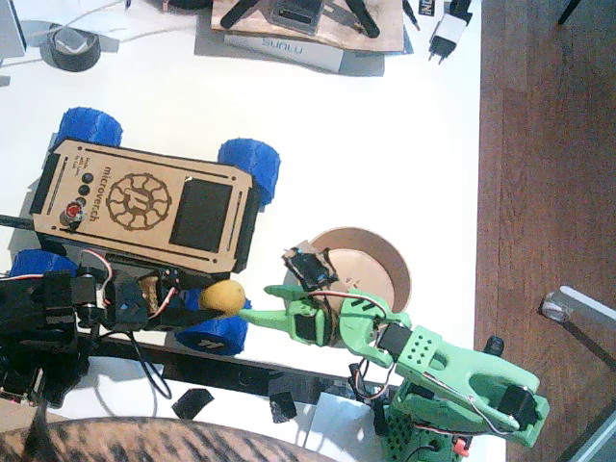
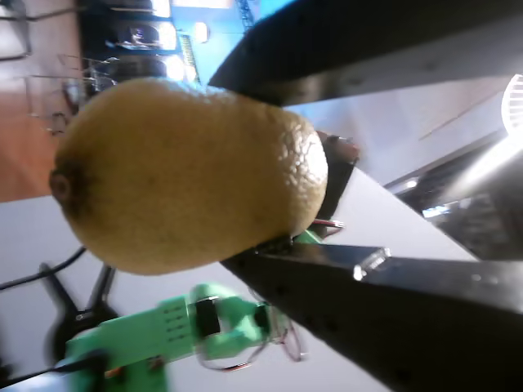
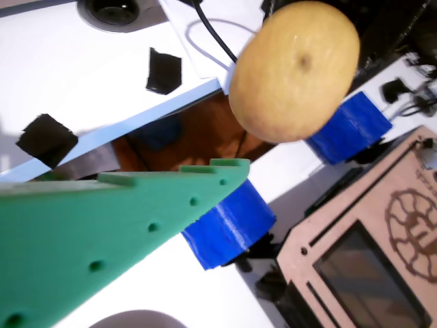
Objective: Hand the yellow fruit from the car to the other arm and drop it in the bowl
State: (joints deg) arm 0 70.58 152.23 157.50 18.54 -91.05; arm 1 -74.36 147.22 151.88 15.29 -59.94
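The yellow fruit [image 1: 225, 296] is held off the table by my black left gripper [image 1: 214, 298], which is shut on it just above the car's near blue wheel [image 1: 214, 334]. In a wrist view the fruit [image 2: 184, 175] fills the space between the black jaws. The car [image 1: 144, 202], plywood with blue wheels, lies behind it. The green right gripper [image 1: 255, 301] points left, open, its tips just right of the fruit and apart from it. In a wrist view one green finger [image 3: 136, 212] shows below the fruit [image 3: 293, 68]. The tan bowl [image 1: 395, 265] sits behind the green arm.
A tape roll [image 1: 72, 48], a box [image 1: 289, 43] and a white plug [image 1: 445, 38] lie along the far side. The table's right edge [image 1: 478, 192] drops to a wooden floor. Black scraps [image 1: 192, 404] lie by the near edge, next to striped fabric [image 1: 144, 445].
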